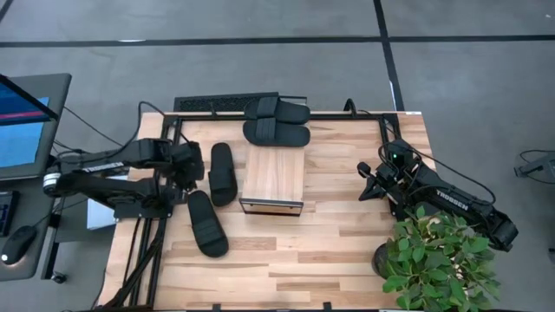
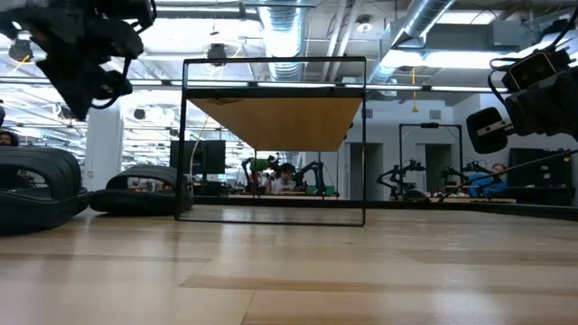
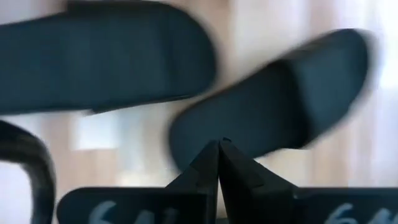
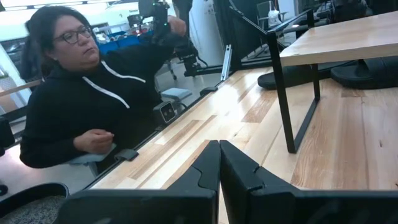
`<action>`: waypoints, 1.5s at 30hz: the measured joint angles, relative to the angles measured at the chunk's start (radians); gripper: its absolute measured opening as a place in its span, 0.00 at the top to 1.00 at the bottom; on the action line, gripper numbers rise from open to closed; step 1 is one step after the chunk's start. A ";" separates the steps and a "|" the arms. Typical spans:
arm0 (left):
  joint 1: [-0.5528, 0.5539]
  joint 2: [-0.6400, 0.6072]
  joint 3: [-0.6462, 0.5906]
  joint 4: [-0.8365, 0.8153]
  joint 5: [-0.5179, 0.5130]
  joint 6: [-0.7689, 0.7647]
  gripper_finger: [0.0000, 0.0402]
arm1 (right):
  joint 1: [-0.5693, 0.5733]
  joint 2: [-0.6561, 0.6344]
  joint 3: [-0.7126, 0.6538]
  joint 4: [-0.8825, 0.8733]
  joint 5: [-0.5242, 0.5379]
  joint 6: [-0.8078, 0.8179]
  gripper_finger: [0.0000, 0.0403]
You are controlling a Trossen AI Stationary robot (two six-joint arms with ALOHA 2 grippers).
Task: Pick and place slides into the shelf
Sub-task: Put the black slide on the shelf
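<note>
The shelf (image 1: pixel 271 176) stands mid-table, a light-wood top on thin dark legs (image 4: pixel 281 93). Two black slides (image 1: pixel 276 110) (image 1: pixel 276 133) lie side by side on the shelf top at its far end. Two more slides (image 1: pixel 223 173) (image 1: pixel 206 223) lie soles down on the table left of the shelf. My left gripper (image 1: pixel 195 173) hovers shut above these two (image 3: pixel 219 149), high off the table (image 2: pixel 90 54). My right gripper (image 1: pixel 366 186) is shut (image 4: pixel 219 149) and waits right of the shelf, touching nothing.
A potted plant (image 1: pixel 438 256) stands at the table's near right corner, beside my right arm. A dark frame rail (image 1: pixel 277 113) runs along the far edge. A person (image 4: pixel 74 106) sits beyond the table's near side. Bare wood lies between the shelf and my right gripper.
</note>
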 joint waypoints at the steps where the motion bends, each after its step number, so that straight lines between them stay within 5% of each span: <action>1: -0.011 0.006 0.000 -0.001 0.043 -0.003 1.00 | 0.000 0.000 0.000 0.000 0.000 0.000 1.00; 6: -0.116 0.008 0.000 0.022 0.167 -0.074 1.00 | 0.000 0.000 0.000 0.000 0.000 0.000 1.00; 14: -0.411 -0.020 0.000 0.279 0.143 -0.328 1.00 | 0.000 0.000 0.000 0.000 0.000 0.000 1.00; 23: -0.755 -0.026 0.000 0.436 -0.326 -0.722 1.00 | 0.000 0.000 0.000 0.000 0.000 0.000 1.00; 29: -0.917 -0.030 0.000 0.313 -0.684 -0.950 1.00 | 0.000 0.000 0.000 0.000 0.000 0.000 1.00; 32: -0.953 -0.030 0.000 0.206 -0.761 -1.066 1.00 | 0.000 0.000 0.000 0.000 0.000 0.000 1.00; 45: -0.968 0.009 0.000 0.104 -0.494 -1.105 1.00 | 0.000 0.000 0.000 0.000 0.000 0.000 1.00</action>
